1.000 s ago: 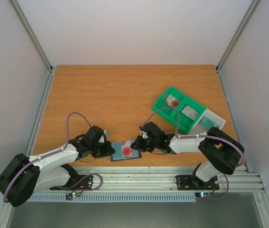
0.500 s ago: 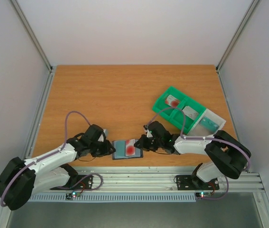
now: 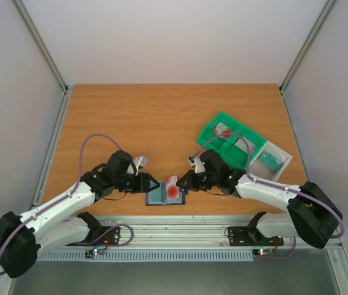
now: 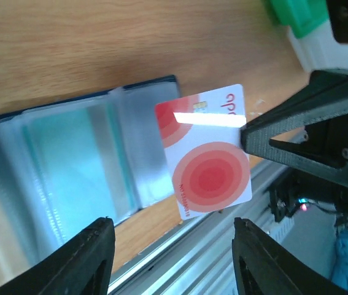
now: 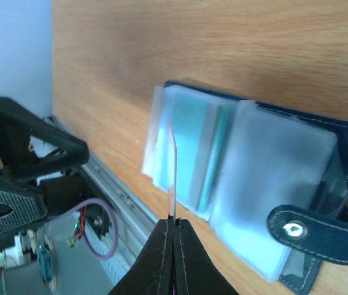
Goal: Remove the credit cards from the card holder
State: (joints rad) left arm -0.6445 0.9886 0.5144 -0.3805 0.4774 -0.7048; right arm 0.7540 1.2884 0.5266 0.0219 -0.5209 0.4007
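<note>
The slate-blue card holder [image 3: 158,198] lies open near the table's front edge, and its clear pockets show teal cards [image 4: 63,157]. My right gripper [image 3: 180,183] is shut on one edge of a white credit card with a red blotch [image 3: 173,191]. That card [image 4: 208,155] is lifted over the holder's right panel. In the right wrist view the card [image 5: 173,169] stands edge-on above the shut fingertips [image 5: 174,220]. The holder's dark closure tab [image 5: 312,231] points right. My left gripper [image 3: 153,184] hovers at the holder's left side, open [image 4: 174,249], with nothing between its fingers.
A green compartmented tray [image 3: 210,130] stands at the right back with cards in its compartments [image 3: 224,131]. A clear container [image 3: 270,159] with something teal adjoins it. The aluminium rail [image 3: 210,228] runs just in front of the holder.
My left gripper has opened and drawn up off the holder's left edge. The right gripper has pulled the red-blotched card up and rightward out of its pocket.
</note>
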